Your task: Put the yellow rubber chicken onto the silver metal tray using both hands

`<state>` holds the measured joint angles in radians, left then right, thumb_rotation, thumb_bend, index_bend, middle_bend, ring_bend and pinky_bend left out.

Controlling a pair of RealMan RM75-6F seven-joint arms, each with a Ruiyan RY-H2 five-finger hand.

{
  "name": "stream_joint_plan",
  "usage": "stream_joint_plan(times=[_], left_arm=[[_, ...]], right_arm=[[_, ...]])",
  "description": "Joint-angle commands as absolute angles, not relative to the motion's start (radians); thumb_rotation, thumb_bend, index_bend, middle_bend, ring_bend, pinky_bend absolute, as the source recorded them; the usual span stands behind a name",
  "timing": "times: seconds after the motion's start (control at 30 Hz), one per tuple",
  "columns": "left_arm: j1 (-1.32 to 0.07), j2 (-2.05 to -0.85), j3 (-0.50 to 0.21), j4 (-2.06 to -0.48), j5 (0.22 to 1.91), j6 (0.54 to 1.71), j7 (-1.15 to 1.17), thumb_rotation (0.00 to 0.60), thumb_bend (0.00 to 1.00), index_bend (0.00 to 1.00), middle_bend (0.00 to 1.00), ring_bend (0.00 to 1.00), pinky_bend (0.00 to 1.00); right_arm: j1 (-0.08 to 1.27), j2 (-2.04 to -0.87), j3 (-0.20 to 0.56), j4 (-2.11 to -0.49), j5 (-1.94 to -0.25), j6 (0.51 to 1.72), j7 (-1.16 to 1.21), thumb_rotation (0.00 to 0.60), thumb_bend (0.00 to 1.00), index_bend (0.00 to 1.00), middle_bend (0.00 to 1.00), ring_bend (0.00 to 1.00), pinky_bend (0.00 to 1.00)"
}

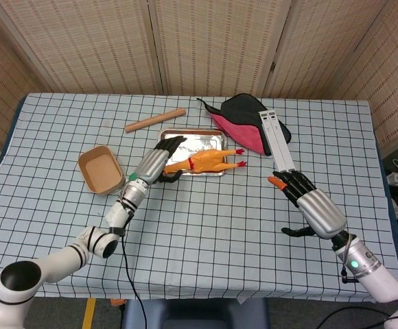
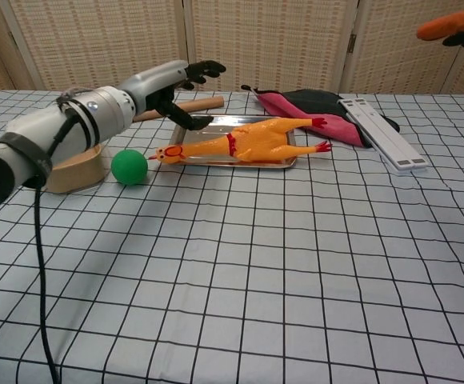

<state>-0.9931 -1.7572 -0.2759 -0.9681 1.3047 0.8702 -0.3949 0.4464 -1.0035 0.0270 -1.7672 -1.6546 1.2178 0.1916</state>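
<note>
The yellow rubber chicken (image 1: 200, 162) (image 2: 240, 142) lies on its side on the silver metal tray (image 1: 178, 139) (image 2: 202, 122), its head hanging over the tray's front left edge and its red feet at the right end. My left hand (image 1: 160, 160) (image 2: 172, 85) hovers above and behind the chicken's head with its fingers spread, holding nothing. My right hand (image 1: 309, 202) is well to the right over the checked cloth, fingers apart and empty; its orange finger and some black fingers show in the chest view.
A green ball (image 2: 129, 167) sits in front of the tray beside a brown paper bowl (image 1: 100, 169). A wooden rolling pin (image 1: 155, 120) lies behind the tray. A red and black cloth (image 1: 243, 121) and a white flat bar (image 1: 275, 139) lie at the right.
</note>
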Motion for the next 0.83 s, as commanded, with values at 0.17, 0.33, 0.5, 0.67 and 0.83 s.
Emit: stream_joint_plan(times=[0.17, 0.33, 0.5, 0.67, 0.83], left_arm=[[-0.469, -1.230, 0.071, -1.646, 1.542, 1.393, -0.159, 0.600, 0.40, 0.00, 0.00, 0.00, 0.07], [-0.255, -1.271, 0.139, -1.507, 1.604, 1.662, -0.063, 0.600, 0.40, 0.00, 0.00, 0.00, 0.06], [-0.165, -1.217, 0.217, -1.484, 1.628, 1.681, -0.081, 0.600, 0.40, 0.00, 0.00, 0.00, 0.05], [-0.121, -1.202, 0.166, -1.513, 1.620, 1.745, 0.043, 0.600, 0.40, 0.00, 0.00, 0.00, 0.04], [-0.110, -1.208, 0.128, -1.500, 1.616, 1.750, 0.031, 0.600, 0.40, 0.00, 0.00, 0.00, 0.04]], right_arm=[[0.270, -1.059, -0.051, -1.724, -1.718, 1.409, -0.112, 0.600, 0.02, 0.00, 0.00, 0.00, 0.00], [0.151, -1.115, -0.099, -1.662, -1.730, 1.529, -0.160, 0.600, 0.02, 0.00, 0.00, 0.00, 0.00], [0.043, -1.196, -0.078, -1.533, -1.652, 1.641, -0.222, 0.600, 0.02, 0.00, 0.00, 0.00, 0.00], [0.025, -1.188, -0.081, -1.516, -1.675, 1.664, -0.167, 0.600, 0.03, 0.00, 0.00, 0.00, 0.00], [0.017, -1.165, -0.070, -1.526, -1.671, 1.672, -0.111, 0.600, 0.03, 0.00, 0.00, 0.00, 0.00]])
